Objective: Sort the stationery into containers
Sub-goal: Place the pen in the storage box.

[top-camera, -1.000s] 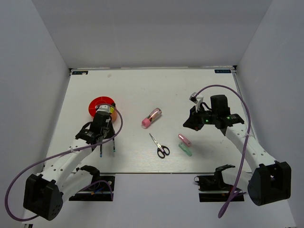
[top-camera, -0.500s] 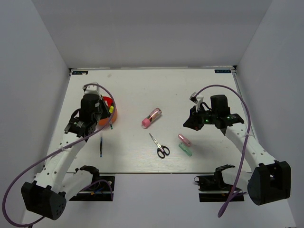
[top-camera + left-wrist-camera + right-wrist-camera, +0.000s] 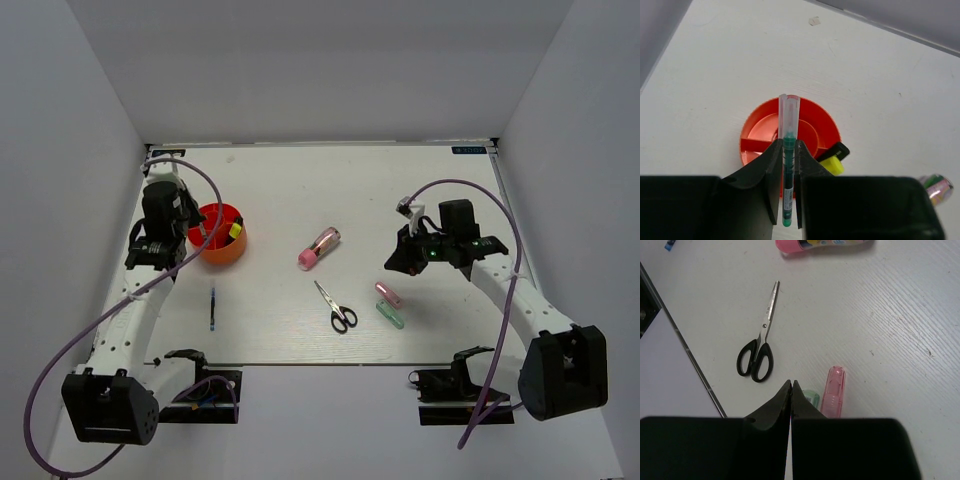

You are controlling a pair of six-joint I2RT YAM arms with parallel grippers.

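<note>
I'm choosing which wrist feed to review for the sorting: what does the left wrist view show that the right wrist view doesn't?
Only the left wrist: the left gripper shut on a slim green pen, the red-orange pot beyond it, and a yellow-capped highlighter leaning out of the pot.
Only the right wrist: the right gripper shut and empty, black-handled scissors, a pink capsule and a pale-green capsule beside it.
Both: the white table and part of the pink tube at the frame edge.
</note>
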